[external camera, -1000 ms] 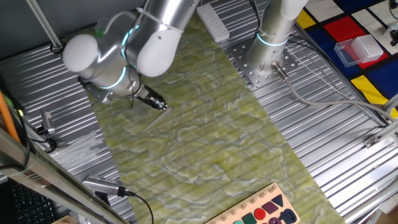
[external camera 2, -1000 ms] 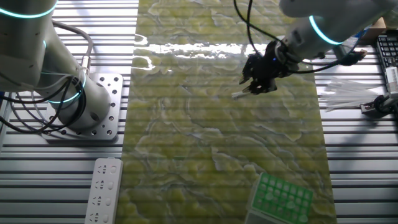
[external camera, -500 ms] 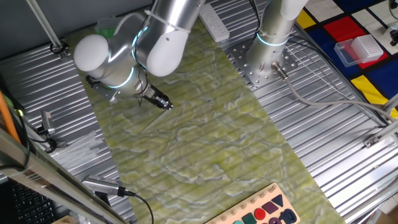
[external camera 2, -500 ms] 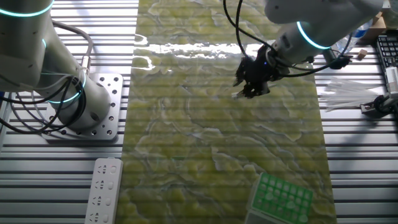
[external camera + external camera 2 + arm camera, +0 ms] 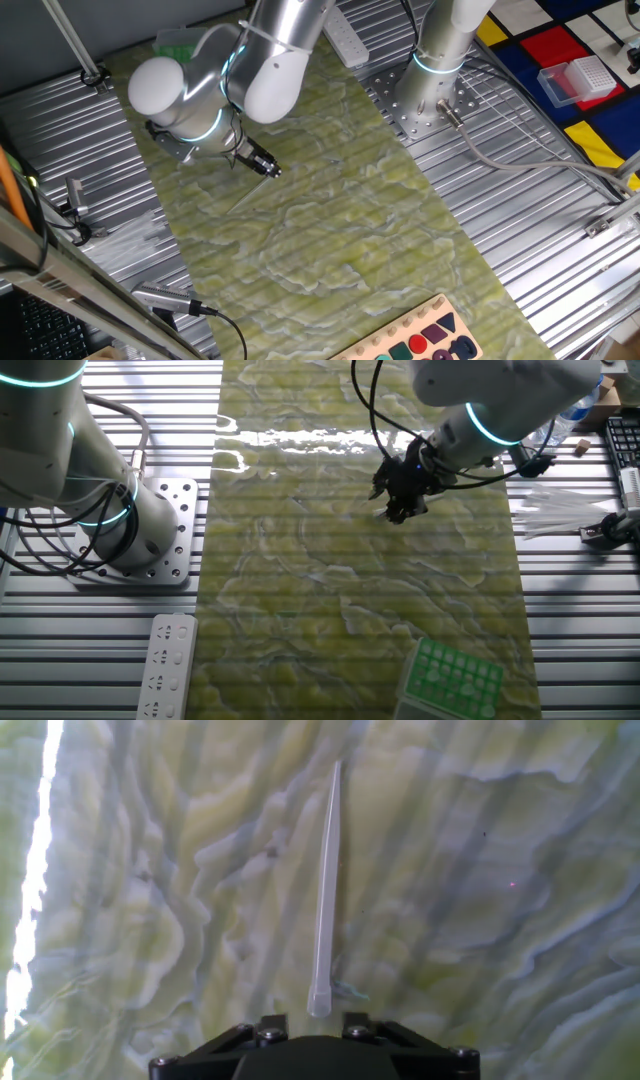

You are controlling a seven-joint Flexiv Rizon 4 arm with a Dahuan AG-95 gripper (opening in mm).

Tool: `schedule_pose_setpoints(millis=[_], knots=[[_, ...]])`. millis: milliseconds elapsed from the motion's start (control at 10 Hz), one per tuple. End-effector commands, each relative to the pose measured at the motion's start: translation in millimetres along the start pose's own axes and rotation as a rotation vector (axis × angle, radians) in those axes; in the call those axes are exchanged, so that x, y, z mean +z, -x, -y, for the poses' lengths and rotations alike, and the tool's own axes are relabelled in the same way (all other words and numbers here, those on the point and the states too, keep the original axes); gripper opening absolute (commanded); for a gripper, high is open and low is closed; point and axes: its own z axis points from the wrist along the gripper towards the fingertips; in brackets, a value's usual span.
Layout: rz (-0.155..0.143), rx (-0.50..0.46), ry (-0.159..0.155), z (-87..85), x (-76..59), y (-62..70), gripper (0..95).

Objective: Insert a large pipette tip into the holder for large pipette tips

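The large pipette tip [image 5: 325, 890] lies flat on the green marbled mat, its wide end nearest my hand and its point aimed away. It shows as a faint pale line [image 5: 246, 200] in one fixed view. My gripper [image 5: 310, 1020] hangs low over the wide end; its two black jaws stand apart on either side and hold nothing. In the fixed views the gripper [image 5: 268, 168] [image 5: 396, 510] is just above the mat. The holder for large pipette tips [image 5: 455, 678], green-topped, stands at the mat's near right corner, far from the gripper; its green edge [image 5: 178, 44] peeks out behind the arm.
A second arm's base [image 5: 115, 515] [image 5: 432, 75] is bolted beside the mat. A white power strip [image 5: 166, 665] lies on the ribbed table. A clear box with a white grid top [image 5: 578, 78] sits far off. A wooden shape board [image 5: 425, 340] lies at the mat's end.
The arm has carried the gripper along the mat until it stands over the tip's wide end. The tip itself has not moved.
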Motion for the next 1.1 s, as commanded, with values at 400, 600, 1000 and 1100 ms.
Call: schedule_pose_setpoints(millis=[400, 600, 1000, 1100], knots=[[0.016, 0.001, -0.008, 0.8, 9.2, 0.7, 19.0], [0.02, 0.002, -0.01, 0.9, 10.5, 0.9, 19.0], [0.038, 0.006, -0.017, 1.2, 12.4, 0.9, 19.0], [0.04, 0.005, -0.018, 1.2, 13.1, 0.9, 19.0]])
